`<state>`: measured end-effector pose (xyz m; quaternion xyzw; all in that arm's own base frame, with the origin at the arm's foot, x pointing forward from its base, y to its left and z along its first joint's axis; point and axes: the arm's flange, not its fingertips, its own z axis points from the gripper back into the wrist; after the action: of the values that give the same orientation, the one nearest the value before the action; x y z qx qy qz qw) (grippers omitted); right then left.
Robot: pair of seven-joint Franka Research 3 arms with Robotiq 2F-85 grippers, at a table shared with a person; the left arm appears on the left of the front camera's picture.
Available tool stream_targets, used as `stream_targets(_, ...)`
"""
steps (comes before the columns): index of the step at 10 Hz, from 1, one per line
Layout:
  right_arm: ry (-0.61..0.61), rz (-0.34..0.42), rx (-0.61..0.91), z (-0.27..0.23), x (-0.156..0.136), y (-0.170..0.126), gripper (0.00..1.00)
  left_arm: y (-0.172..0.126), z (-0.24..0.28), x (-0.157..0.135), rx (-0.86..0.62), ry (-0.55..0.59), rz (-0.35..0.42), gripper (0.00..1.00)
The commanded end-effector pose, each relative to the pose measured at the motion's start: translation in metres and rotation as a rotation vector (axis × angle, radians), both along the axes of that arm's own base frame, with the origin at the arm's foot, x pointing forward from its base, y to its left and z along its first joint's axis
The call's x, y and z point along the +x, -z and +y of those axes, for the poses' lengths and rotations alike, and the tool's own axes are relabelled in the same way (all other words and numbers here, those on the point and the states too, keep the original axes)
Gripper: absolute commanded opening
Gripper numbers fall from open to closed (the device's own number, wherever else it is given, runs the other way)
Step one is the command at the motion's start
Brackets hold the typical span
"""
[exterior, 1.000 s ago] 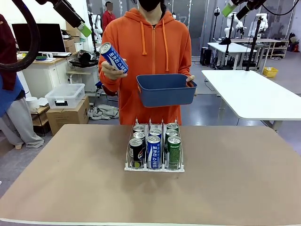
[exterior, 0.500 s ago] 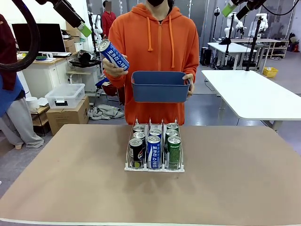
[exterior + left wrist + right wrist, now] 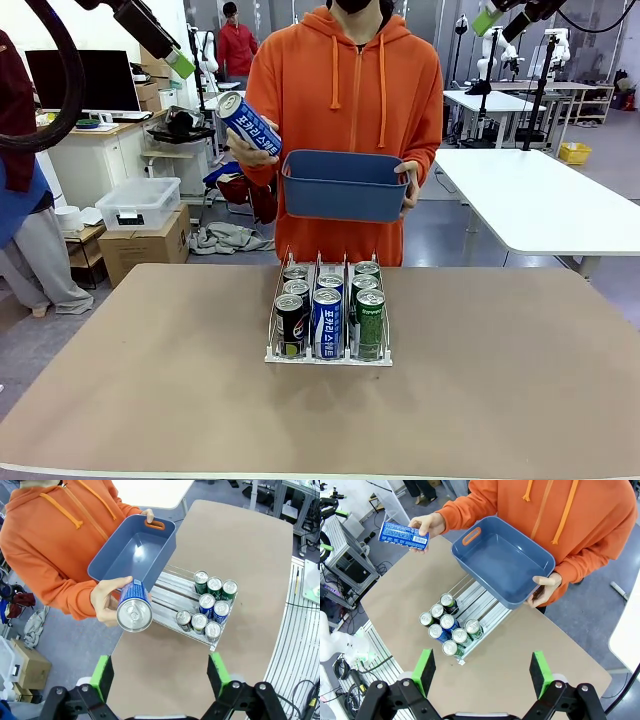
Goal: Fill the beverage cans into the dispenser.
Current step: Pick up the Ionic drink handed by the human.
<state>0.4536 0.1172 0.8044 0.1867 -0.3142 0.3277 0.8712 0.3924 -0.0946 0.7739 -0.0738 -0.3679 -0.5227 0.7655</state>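
The dispenser (image 3: pixel 328 357) stands mid-table with several beverage cans in three lanes: black (image 3: pixel 290 325) on the left, blue-and-white (image 3: pixel 327 322) in the middle, green (image 3: pixel 370 322) on the right. Behind it a person in an orange hoodie holds one more blue-and-white can (image 3: pixel 250 124) in one hand and an empty blue tub (image 3: pixel 345 185) in the other. My left gripper (image 3: pixel 180 65) hangs high at the top left and my right gripper (image 3: pixel 487 20) high at the top right, both far above the table. Both grippers (image 3: pixel 160 675) (image 3: pixel 482 672) are open and hold nothing. From above, the held can (image 3: pixel 134 611) (image 3: pixel 403 534) is beside the tub (image 3: pixel 135 555) (image 3: pixel 502 562), over the table's far edge.
The brown table (image 3: pixel 150 380) has wide free surface all around the rack. A white table (image 3: pixel 540 200) stands at the back right. A clear storage box (image 3: pixel 138 203) and cardboard boxes sit on the floor at the left, near another person (image 3: pixel 20 200).
The person has levelled the blue tub and shifted it and the held can a little to the right. Both arms have stayed still.
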Motion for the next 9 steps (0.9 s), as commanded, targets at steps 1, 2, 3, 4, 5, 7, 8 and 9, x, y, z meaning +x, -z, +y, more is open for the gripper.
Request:
stream_targets(1,-0.002,0.002,-0.001,-0.001,-0.001,0.0,1.0,0.0,0.0,0.0,0.0,0.0,0.0,1.0)
stream_targets(2,-0.002,0.002,-0.001,-0.001,-0.001,0.0,1.0,0.004,-0.001,0.007,0.048,-0.036,0.008,1.0)
stream_targets(3,-0.002,0.002,-0.001,-0.001,-0.001,0.0,1.0,0.008,-0.001,0.012,0.084,-0.074,0.0,1.0)
stream_targets(4,-0.002,0.002,-0.001,-0.001,-0.001,0.0,1.0,0.014,-0.005,0.017,0.125,-0.118,-0.02,1.0)
stream_targets(5,-0.002,0.002,-0.001,-0.001,-0.001,0.0,1.0,0.018,-0.006,0.026,0.157,-0.135,-0.033,1.0)
stream_targets(7,-0.002,0.002,-0.001,-0.001,-0.001,0.0,1.0,0.027,-0.009,0.036,0.157,-0.158,-0.057,1.0)
stream_targets(8,-0.002,0.002,-0.001,-0.001,-0.001,0.0,1.0,0.032,-0.013,0.038,0.131,-0.149,-0.044,1.0)
stream_targets(9,-0.002,0.002,-0.001,-0.001,-0.001,0.0,1.0,0.038,-0.016,0.042,0.098,-0.139,-0.023,1.0)
